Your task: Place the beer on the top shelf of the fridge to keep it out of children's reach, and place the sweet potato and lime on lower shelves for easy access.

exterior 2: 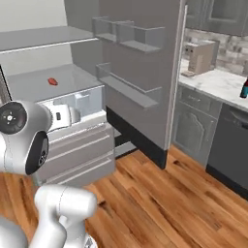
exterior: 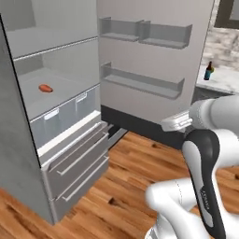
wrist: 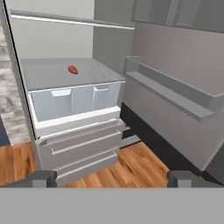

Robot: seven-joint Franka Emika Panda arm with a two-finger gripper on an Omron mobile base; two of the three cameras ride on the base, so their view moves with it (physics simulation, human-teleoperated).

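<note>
The fridge (exterior: 21, 154) stands open on the left. The sweet potato (exterior: 45, 88) (wrist: 72, 69) (exterior 2: 52, 81) lies on a lower shelf (wrist: 48, 78), just above the translucent drawer (wrist: 74, 103). Above it runs the top shelf (exterior: 56, 48) with its pale rim, bare where I can see it. The beer (exterior: 208, 71) (exterior 2: 244, 88) stands upright on the marble counter (exterior 2: 218, 85) to the right of the fridge door. The lime is out of view. My gripper (wrist: 112, 179) is open and empty, well back from the fridge and facing its drawers, its fingertips (wrist: 41, 178) far apart.
The open fridge door (exterior: 154, 56) carries narrow grey racks (exterior: 140, 83) and juts out between the fridge body and the counter. Two grey drawers (exterior: 77, 163) sit at the fridge's bottom. A brown box-like item (exterior 2: 201, 55) stands on the counter. Wooden floor (exterior 2: 160, 193) lies in front.
</note>
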